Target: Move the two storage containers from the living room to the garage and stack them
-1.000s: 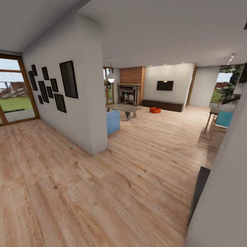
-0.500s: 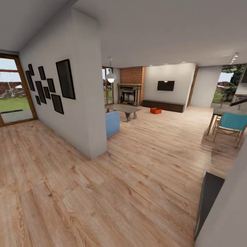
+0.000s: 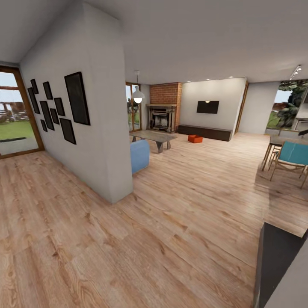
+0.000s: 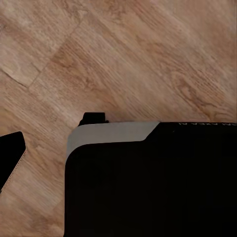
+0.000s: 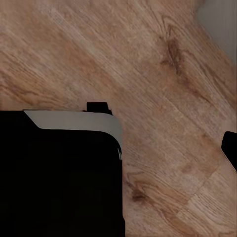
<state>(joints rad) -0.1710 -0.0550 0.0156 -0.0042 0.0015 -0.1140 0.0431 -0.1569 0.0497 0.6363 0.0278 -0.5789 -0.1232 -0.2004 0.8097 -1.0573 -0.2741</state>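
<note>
Bright, even daylight from the glass doors, soft render blur, wide-angle stretch at edges.

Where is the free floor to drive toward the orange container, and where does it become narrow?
Bare wood floor runs wide between the white partition wall and the dining chairs, straight toward the orange container. It is crowded near the container: the coffee table and blue seat on one side, the dark cabinet behind.

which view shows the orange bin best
The head view: the orange bin sits small and far off on the wood floor, in front of the low dark cabinet near the fireplace. Both wrist views look down at floor planks and dark robot parts, not the bin.
</note>
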